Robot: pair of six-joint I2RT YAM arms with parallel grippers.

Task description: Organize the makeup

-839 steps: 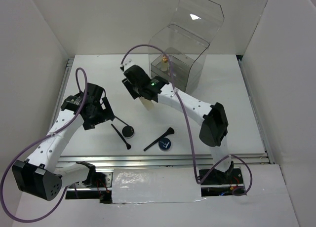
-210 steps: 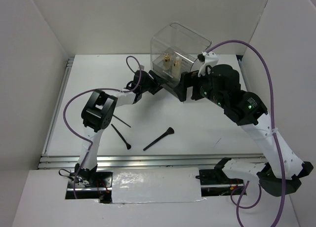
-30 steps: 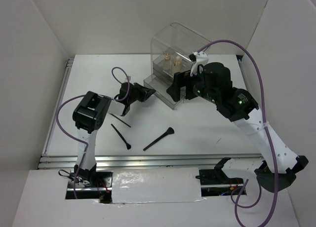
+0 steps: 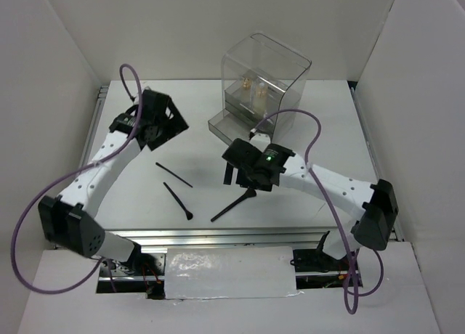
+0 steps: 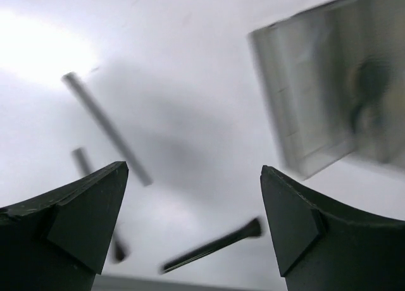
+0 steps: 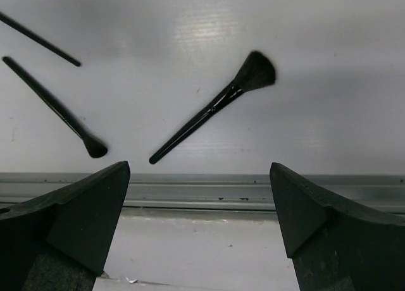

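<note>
Top view: three black makeup tools, a thin stick brush (image 4: 174,175), a small-tipped brush (image 4: 178,201) and a fan brush (image 4: 234,205), lie apart on the white table (image 4: 327,131) in front of the clear box (image 4: 280,65), which holds two gold-capped items (image 4: 247,80) above its pulled-out drawer (image 4: 229,127). Left wrist view, blurred: all three brushes plus the drawer; left gripper (image 5: 193,167) spread, empty. Right wrist view: the three brushes only, sharp; right gripper (image 6: 199,166) spread, empty.

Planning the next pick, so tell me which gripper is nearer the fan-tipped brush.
Right. The right gripper hangs open high above the fan-tipped brush, near its bristle end. The left gripper is well away from it, toward the far left.
</note>
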